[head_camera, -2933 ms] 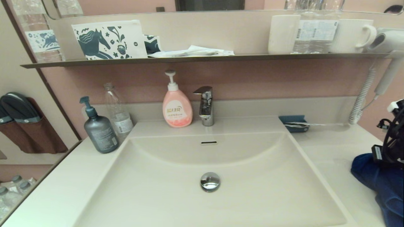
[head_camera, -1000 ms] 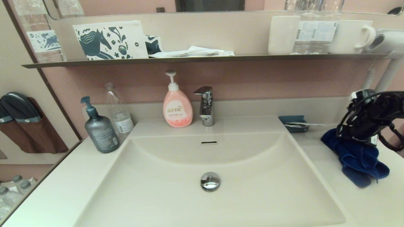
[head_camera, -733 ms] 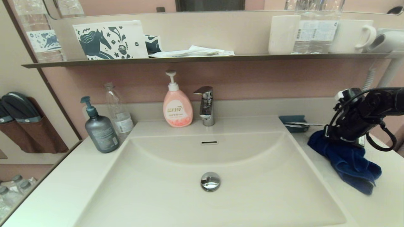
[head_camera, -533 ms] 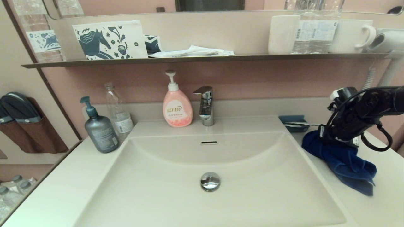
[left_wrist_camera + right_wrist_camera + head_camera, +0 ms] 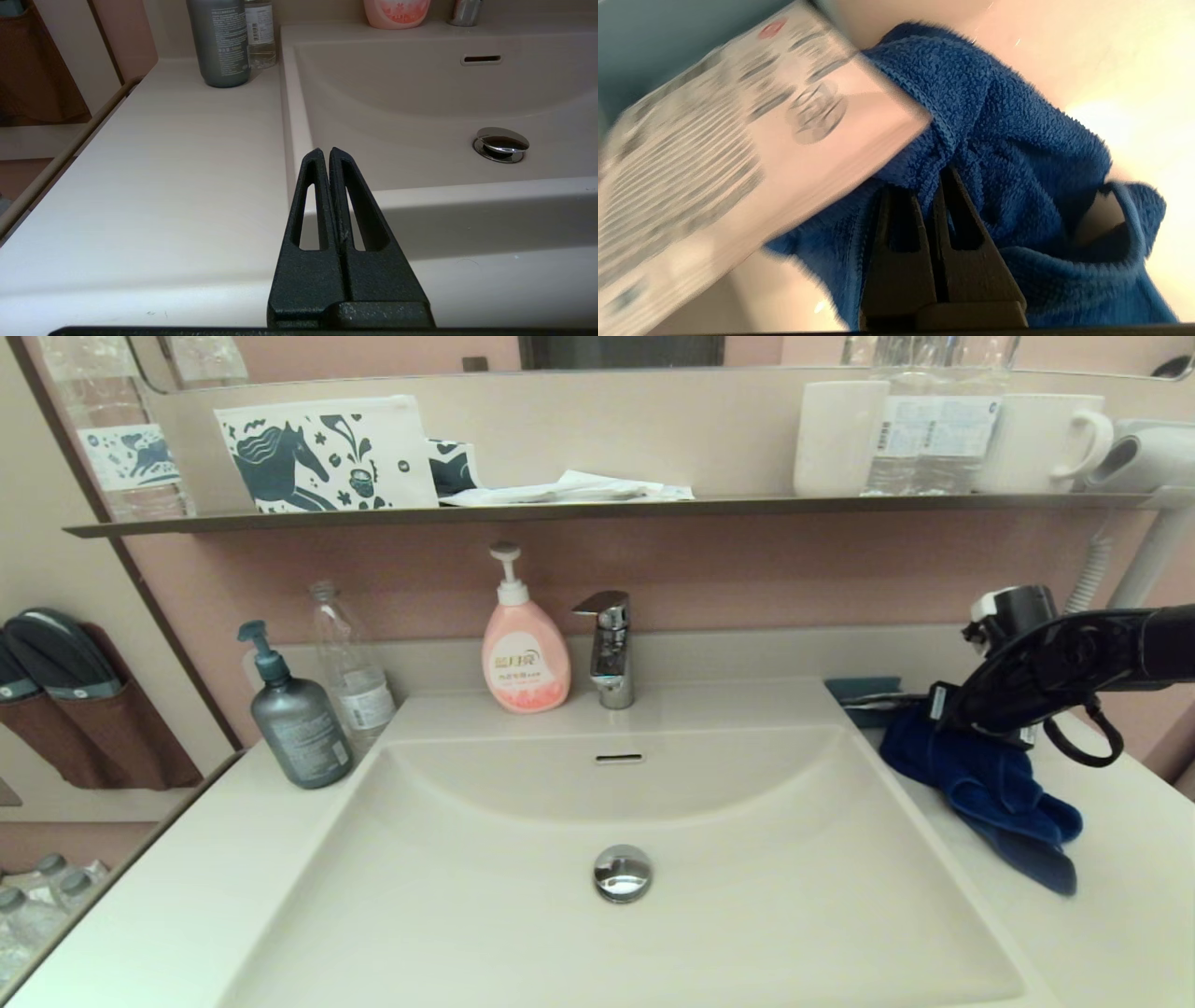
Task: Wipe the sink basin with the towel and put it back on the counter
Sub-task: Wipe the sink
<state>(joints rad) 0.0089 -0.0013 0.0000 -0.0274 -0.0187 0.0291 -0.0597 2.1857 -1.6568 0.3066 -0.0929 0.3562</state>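
So I looked across from my left side to my right. My left gripper point(image 5: 330, 151) sat parked by the front edge of the counter point(image 5: 177, 887), fingers pressed together with nothing in them. It had no job here, and I left it alone.

The sink basin point(image 5: 728, 933) looked dry and bare, with its shiny drain plug point(image 5: 622, 873) in the middle and the little overflow slot point(image 5: 618, 759) up on the back wall. I judged the wiping had not started.

Over on the right, my right gripper point(image 5: 936, 717) was pinched tight on the towel point(image 5: 990, 784). The dark blue cloth hung from the fingers above the counter, just right of the basin rim and close beside the small teal tray point(image 5: 864, 702). Its loose end trailed down toward the counter.

To do this step well, I thought I should carry the towel left over the rim, keep the squeeze firm, and lift the loose end clear so it would not drag or catch the tray. Then I would lower it until the cloth lay flat on the basin slope, not the hard fingertips.

For writing, the pink soap bottle point(image 5: 525, 658) had a label with letters too small for me to read. The grey pump bottle point(image 5: 297, 726) had small print I could not read either. In the right wrist view a white printed packet point(image 5: 714, 154) lay next to the towel, but its words were smeared.
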